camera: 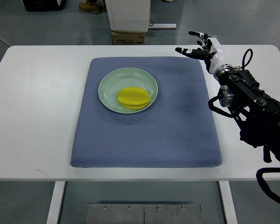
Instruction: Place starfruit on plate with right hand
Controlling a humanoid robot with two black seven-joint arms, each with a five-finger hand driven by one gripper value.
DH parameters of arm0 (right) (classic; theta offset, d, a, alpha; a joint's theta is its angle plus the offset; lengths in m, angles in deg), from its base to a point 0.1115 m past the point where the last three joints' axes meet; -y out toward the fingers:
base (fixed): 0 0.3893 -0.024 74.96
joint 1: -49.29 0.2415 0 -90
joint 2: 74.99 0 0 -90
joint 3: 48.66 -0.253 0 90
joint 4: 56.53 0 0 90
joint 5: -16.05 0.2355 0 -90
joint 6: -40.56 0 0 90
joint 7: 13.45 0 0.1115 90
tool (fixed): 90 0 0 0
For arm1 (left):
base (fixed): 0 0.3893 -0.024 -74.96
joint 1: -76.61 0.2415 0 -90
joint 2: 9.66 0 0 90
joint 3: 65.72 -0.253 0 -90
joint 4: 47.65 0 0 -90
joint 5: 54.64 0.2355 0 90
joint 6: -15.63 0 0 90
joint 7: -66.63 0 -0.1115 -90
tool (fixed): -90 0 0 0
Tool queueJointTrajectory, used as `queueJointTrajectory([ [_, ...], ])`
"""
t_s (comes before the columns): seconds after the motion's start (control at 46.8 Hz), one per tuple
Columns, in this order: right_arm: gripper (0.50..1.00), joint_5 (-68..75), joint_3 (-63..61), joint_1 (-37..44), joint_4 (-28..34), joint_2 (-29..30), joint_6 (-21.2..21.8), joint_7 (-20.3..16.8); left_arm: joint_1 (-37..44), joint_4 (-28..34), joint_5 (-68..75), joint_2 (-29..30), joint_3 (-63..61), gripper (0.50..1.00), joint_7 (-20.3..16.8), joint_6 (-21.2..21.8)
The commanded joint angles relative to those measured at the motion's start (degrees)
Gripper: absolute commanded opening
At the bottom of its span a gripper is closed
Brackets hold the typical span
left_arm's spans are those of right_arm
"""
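Reaching in from the right edge of the picture, the right arm point(252, 100) is seen stretched diagonally over the right side of the white worktop point(37, 116), its dark, cabled forearm rising toward the far right corner. The right hand point(201, 46) is held near that far edge, just past the far right corner of the blue mat point(144, 140). Its fingers point(189, 51) are spread and relaxed, pointing toward the left, and nothing is held in them. The hand is not touching the worktop but is held above it.

The starfruit point(134, 98) is found lying on the plate point(113, 84), a pale green round dish set on the far half of the mat, a little left of the mat's middle. The fruit is yellow and is laid toward the near right part of the plate's well. It is well apart from the hand, which is placed to the right of it and nearer the far edge of the worktop.

The mat is spread over the middle of the worktop. Beyond the far edge, a cardboard box point(128, 37) is seen on the floor; no writing can be read on it, nor anywhere on the arm.
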Motion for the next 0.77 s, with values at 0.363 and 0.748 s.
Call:
queueJointTrajectory([
  [0.363,1.000,0.80,-7.30,-3.64,0.38,0.01,-0.28,3.99,-0.02,0.00,0.06,0.00,-0.03,1.000,0.00,0.00],
  [0.748,1.000,0.80,-8.71,-6.63,3.98,0.01,-0.28,4.25,-0.02,0.00,0.06,0.00,-0.03,1.000,0.00,0.00],
])
